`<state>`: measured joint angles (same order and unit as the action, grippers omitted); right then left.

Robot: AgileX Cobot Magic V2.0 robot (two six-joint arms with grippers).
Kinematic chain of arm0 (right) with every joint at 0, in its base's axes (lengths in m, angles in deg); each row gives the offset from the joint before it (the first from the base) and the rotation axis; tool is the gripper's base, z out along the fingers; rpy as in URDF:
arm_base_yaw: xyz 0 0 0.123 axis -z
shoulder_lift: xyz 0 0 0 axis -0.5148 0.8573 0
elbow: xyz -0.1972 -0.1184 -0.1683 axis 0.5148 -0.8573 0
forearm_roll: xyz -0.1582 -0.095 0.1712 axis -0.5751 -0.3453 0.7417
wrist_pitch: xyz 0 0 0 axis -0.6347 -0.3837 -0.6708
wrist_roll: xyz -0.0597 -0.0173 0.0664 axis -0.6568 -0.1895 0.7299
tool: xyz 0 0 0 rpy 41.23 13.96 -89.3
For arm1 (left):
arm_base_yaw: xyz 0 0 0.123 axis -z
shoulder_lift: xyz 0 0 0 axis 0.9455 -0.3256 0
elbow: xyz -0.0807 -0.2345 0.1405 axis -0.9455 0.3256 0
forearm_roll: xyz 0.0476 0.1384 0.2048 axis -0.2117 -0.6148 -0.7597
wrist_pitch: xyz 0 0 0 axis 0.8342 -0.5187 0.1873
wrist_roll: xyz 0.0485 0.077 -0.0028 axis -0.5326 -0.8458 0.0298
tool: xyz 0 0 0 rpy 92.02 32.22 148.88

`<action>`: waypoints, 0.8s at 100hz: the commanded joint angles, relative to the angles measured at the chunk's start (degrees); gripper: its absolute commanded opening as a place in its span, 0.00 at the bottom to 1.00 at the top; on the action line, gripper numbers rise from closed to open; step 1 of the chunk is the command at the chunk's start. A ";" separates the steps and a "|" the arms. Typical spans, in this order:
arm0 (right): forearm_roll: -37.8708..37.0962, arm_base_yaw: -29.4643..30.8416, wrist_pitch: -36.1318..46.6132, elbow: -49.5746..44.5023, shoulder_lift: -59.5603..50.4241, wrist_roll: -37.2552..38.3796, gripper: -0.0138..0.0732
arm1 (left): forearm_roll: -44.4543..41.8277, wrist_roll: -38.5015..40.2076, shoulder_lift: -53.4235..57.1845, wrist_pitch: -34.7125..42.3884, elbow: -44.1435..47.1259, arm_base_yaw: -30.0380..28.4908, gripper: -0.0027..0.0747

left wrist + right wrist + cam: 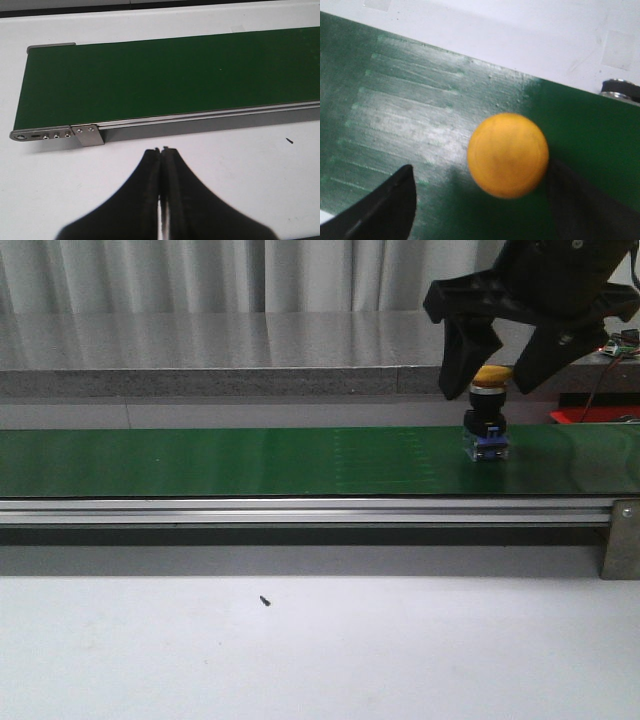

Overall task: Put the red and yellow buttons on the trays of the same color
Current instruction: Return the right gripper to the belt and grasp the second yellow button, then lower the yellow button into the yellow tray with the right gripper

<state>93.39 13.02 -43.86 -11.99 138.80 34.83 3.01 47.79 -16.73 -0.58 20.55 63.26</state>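
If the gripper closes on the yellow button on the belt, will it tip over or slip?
The yellow button probably tips easily: it stands upright on a narrow base, its wide domed cap on top. The smooth, rounded cap may slip between the fingers; gripping the dark collar below seems safer. It looks rigid, so it should not deform. The right gripper is open around it.

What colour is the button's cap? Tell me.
Yellow cap; clearest in the right wrist view.

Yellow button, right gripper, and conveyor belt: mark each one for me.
yellow button (508, 155): right wrist view, centre of its yellow cap.
right gripper (492, 368): front view, the gap midway between its open fingertips, above the button.
conveyor belt (230, 460): front view, bare green surface left of the button.
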 commanded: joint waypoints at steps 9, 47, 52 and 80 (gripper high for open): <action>-0.84 1.81 5.74 1.43 -0.04 1.71 0.78 | 1.37 0.16 -0.09 3.50 -1.44 0.38 0.01; -3.08 4.05 5.12 1.43 0.03 3.05 0.27 | 1.37 0.16 -0.09 3.50 -1.44 0.38 0.01; -3.52 4.05 4.42 1.43 -0.46 3.06 0.27 | 1.37 0.16 -0.09 3.50 -1.44 0.38 0.01; -3.52 7.07 2.95 -3.87 -9.44 5.69 0.27 | 1.37 0.16 -0.09 3.50 -1.44 0.38 0.01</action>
<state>90.28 18.25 -42.82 -15.14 135.31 39.92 3.01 47.79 -16.73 -0.58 20.55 63.26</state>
